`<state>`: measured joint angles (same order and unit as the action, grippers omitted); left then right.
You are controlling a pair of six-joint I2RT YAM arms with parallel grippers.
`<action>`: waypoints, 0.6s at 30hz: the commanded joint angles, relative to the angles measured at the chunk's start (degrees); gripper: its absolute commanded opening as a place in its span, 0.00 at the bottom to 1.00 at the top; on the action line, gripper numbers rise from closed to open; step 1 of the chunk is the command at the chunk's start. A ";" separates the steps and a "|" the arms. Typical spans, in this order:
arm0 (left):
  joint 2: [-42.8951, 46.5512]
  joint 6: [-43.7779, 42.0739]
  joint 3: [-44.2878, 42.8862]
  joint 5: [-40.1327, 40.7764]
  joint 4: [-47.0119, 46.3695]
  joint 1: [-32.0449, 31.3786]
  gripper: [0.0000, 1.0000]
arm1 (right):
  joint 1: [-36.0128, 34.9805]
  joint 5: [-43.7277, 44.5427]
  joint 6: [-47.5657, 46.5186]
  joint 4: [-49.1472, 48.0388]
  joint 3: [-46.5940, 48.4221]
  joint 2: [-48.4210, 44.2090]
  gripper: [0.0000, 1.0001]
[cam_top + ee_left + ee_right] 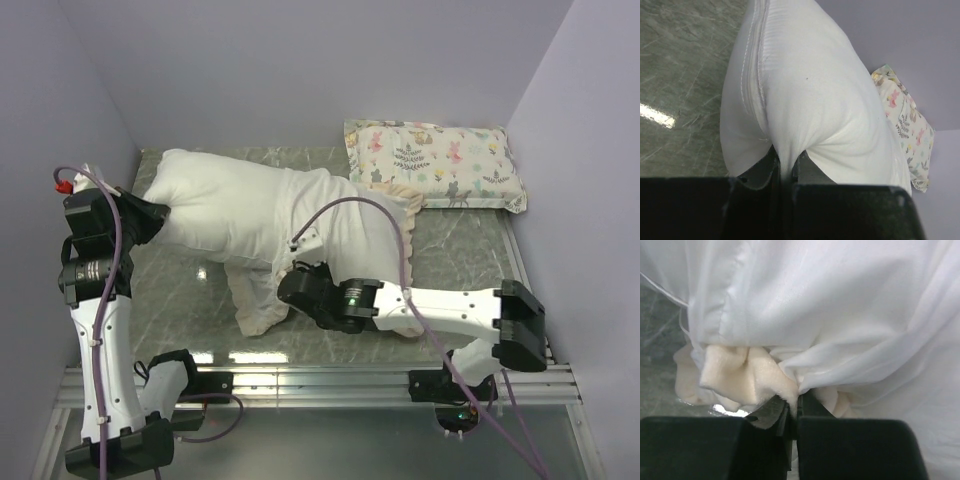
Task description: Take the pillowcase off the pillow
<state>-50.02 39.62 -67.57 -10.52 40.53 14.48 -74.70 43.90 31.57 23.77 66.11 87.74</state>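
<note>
Top: plump plain white pillow lies left of centre, left end pinched in my left claw as anchor. L wrist: jaws shut on pillow. R wrist: right claw clamps inside-out white fabric pillowcase by cream frill, to peel it rightward.

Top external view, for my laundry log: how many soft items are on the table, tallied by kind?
Pillows: 2 (plain white pillow, printed pillow)
Pillowcases: 1 (pillowcase, partly off the plain white pillow)
Total: 3
</note>
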 commanded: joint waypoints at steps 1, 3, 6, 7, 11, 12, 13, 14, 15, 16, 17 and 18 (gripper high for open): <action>2.56 -1.65 -1.33 3.05 -5.99 -0.07 0.00 | -0.10 6.90 -2.39 1.80 4.38 -8.98 0.00; 2.65 -1.91 -2.21 3.75 -5.47 -0.07 0.00 | -0.36 6.55 -4.67 2.59 5.08 -14.49 0.00; 2.47 -2.09 -3.79 4.37 -4.68 -0.15 0.01 | -0.54 5.76 -7.57 5.22 8.59 -20.74 0.00; 2.47 -2.09 -4.32 4.46 -4.41 -0.15 0.00 | -0.54 4.63 -8.80 5.58 11.91 -21.73 0.00; 2.12 -1.04 -6.78 5.43 -4.67 -0.15 0.01 | 4.96 0.00 -16.01 8.21 24.04 -20.70 0.00; 1.60 -0.86 -6.96 5.34 -4.94 -0.15 0.00 | 7.43 -3.17 -16.62 8.22 26.24 -19.81 0.00; 1.16 -0.68 -7.05 5.16 -5.29 -0.15 0.00 | 9.81 -7.38 -17.24 8.05 29.05 -18.76 0.00; 0.89 -0.42 -6.96 5.08 -5.64 -0.15 0.00 | 15.31 -13.52 -17.25 7.61 29.86 -17.53 0.00; 0.11 0.02 -6.09 5.16 -6.25 -0.15 0.00 | 17.54 -16.45 -17.16 7.00 30.65 -14.13 0.00; -0.42 0.37 -5.30 5.25 -7.04 -0.15 0.00 | 20.09 -19.09 -16.38 7.08 32.75 -11.83 0.00; -1.04 1.07 -3.72 5.51 -8.18 -0.15 0.01 | 22.29 -21.81 -16.11 7.08 33.81 -9.37 0.00; -2.70 1.34 -2.84 5.43 -9.06 -0.15 0.00 | 25.88 -26.71 -15.58 6.91 34.87 -4.13 0.00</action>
<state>-49.91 41.01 -71.64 -9.74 39.92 13.65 -56.01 27.94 17.56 35.35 96.60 74.94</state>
